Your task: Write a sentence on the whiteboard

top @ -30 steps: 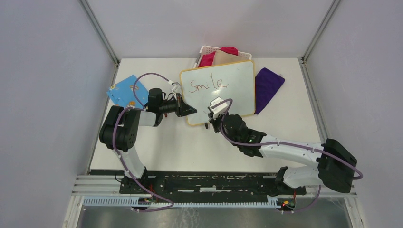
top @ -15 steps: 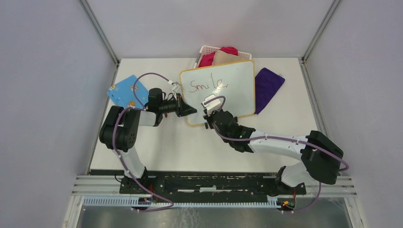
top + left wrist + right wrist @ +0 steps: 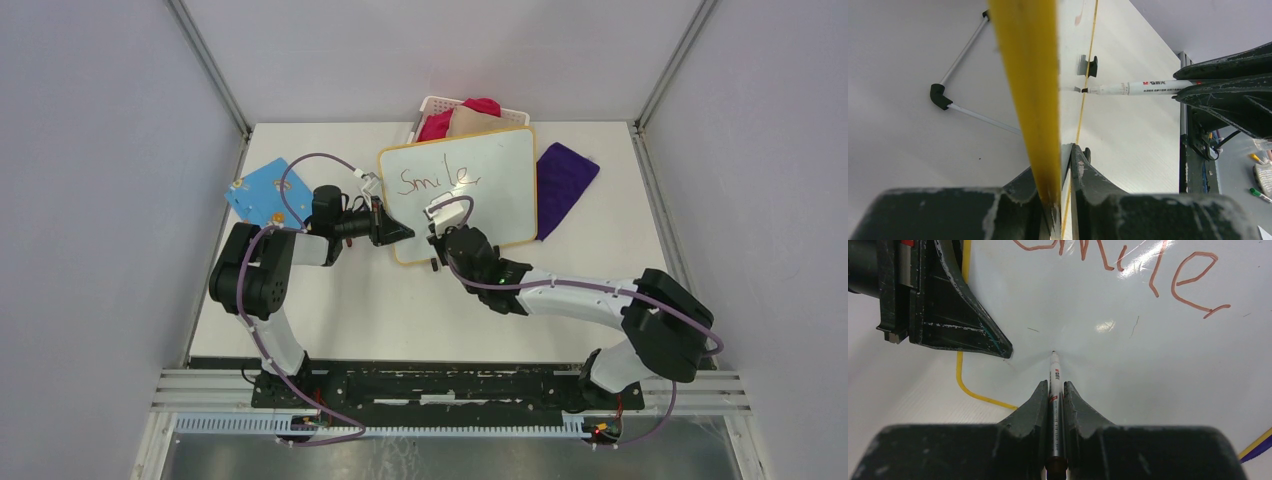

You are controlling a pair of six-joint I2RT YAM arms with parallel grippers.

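Your whiteboard (image 3: 470, 185) sits at the far middle of the table (image 3: 330, 300). Its far edge overlaps the white basket (image 3: 430, 104) of pink and tan cloth, and its right edge lies over the edge of the purple cloth (image 3: 567, 180). The blue board (image 3: 262, 192) lies well apart to its left.

Your left gripper (image 3: 403, 233) comes in from the left, and its fingers (image 3: 1082, 167) are pinched narrow on the board's yellow rim at the left edge, toward the near corner.

Your right gripper (image 3: 1054, 387) reaches over the near edge of the board with its fingers closed tight around a white marker (image 3: 1053, 366). The marker points away from the wrist. Its tip meets its own reflection on the white surface, so it looks to be touching.

The sentence (image 3: 440, 180) so far reads "Smile," in red, across the far left part of the board. The marker tip sits nearer than that word, on a blank patch just right of the left gripper's fingers.
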